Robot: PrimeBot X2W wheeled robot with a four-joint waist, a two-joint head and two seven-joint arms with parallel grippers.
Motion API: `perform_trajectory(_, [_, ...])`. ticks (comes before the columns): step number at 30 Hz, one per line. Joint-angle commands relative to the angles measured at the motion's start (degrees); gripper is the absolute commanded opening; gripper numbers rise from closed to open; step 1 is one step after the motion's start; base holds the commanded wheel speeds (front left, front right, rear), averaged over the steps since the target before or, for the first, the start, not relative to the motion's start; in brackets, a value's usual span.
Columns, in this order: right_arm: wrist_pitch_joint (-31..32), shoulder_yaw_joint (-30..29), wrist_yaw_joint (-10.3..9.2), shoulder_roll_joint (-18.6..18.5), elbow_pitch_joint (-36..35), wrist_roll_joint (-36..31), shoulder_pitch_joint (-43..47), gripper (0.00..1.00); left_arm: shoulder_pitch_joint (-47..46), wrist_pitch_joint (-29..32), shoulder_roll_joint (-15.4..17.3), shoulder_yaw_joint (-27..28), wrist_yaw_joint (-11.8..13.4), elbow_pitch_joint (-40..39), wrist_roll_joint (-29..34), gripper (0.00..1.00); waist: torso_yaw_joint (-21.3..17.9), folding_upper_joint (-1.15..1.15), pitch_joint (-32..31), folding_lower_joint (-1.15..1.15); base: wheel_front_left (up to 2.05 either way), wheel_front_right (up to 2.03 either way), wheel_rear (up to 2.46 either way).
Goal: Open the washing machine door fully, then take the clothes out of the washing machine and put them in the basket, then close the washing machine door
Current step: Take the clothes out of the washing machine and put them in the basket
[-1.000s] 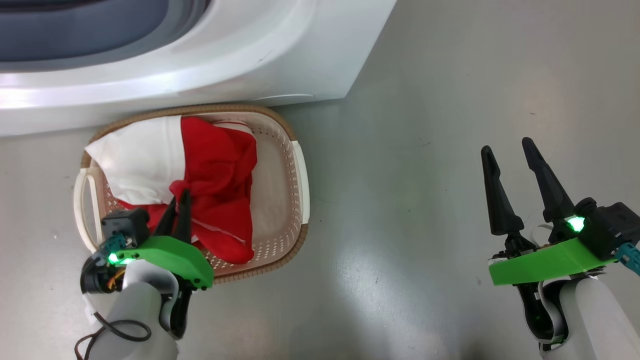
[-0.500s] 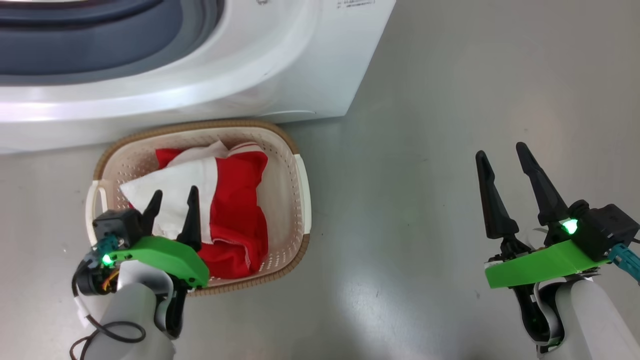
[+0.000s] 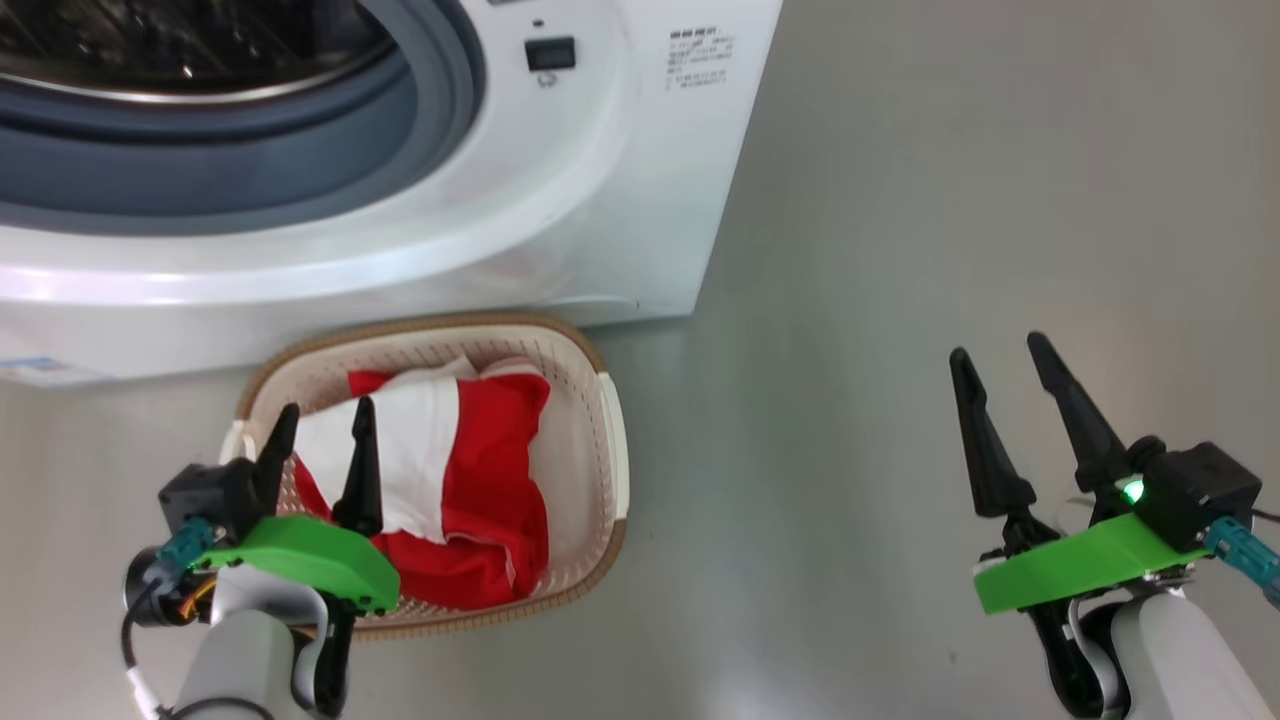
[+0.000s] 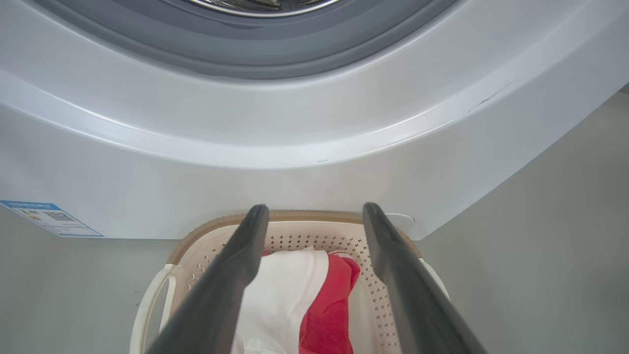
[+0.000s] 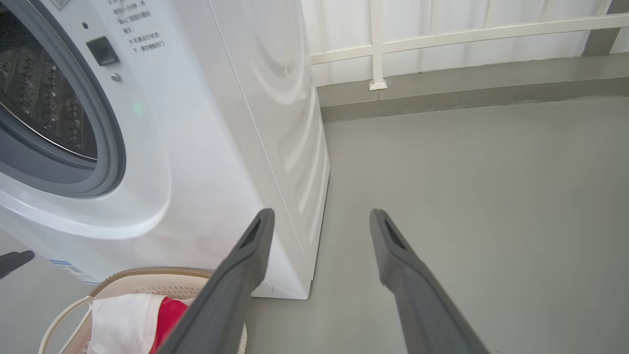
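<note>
Red and white clothes lie heaped in the basket, under and just ahead of my left gripper. Its two fingers are spread wide with nothing between them, and the cloth lies loose below the tips, touching neither. The basket stands on the floor hard against the foot of the washer, directly ahead of the left fingertips. I judge it was put there so that a load lifted from the drum has only a short drop. In the left wrist view the brown rim runs across just beyond the fingertips, with the washer's white front rising behind it and a blue label off to the fingers' left. My right gripper hangs over bare floor, well apart from the basket. Its fingers are likewise spread and empty, and the washer's corner is ahead and to their left. I read this as a parked pose that keeps the arm clear of the left arm's work. The grey ring frames an uncovered mouth, so I take the door to be swung aside. How much of the load remains in the drum I cannot tell from here. If none remains, closing the door is the step left.
</note>
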Motion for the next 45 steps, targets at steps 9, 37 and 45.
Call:
perform_trajectory(9, [-0.4,1.0,0.37,-1.2,-0.3,0.8,3.9,1.0,6.6,-0.3,1.6,2.6,-0.9,-9.4,1.9,1.0,0.8,0.0,-7.9,0.0,0.0,0.0,0.0])
perform_trajectory(37, [-0.4,-2.4,0.37,-1.8,-1.3,1.6,14.9,1.0,26.8,-0.3,1.6,3.7,-1.1,-28.2,2.7,1.0,1.5,0.0,-19.2,0.0,0.0,0.0,0.0])
perform_trajectory(45, [-0.4,-3.3,0.37,-1.6,-2.2,1.5,18.0,1.0,29.5,-0.3,1.6,4.0,-1.1,-29.6,1.8,1.0,1.7,0.0,-20.5,0.0,0.0,0.0,0.0])
